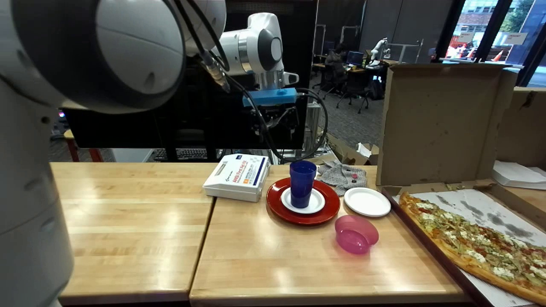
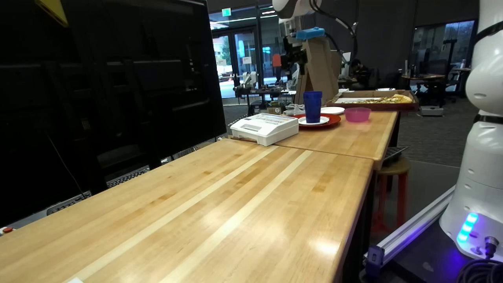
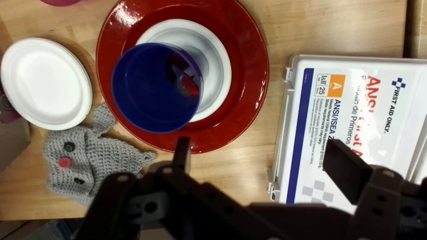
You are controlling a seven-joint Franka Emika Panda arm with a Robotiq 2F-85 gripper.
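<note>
Blue cup [image 1: 302,185] opens upward, long axis vertical; spread jaws hang higher, seemingly aside.

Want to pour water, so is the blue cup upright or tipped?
Upright: in both exterior views the blue cup stands on the white dish, and the wrist view looks into its open mouth.

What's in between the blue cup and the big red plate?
A small white plate. The blue cup stands on it, and it lies on the big red plate; both exterior views show this.
</note>
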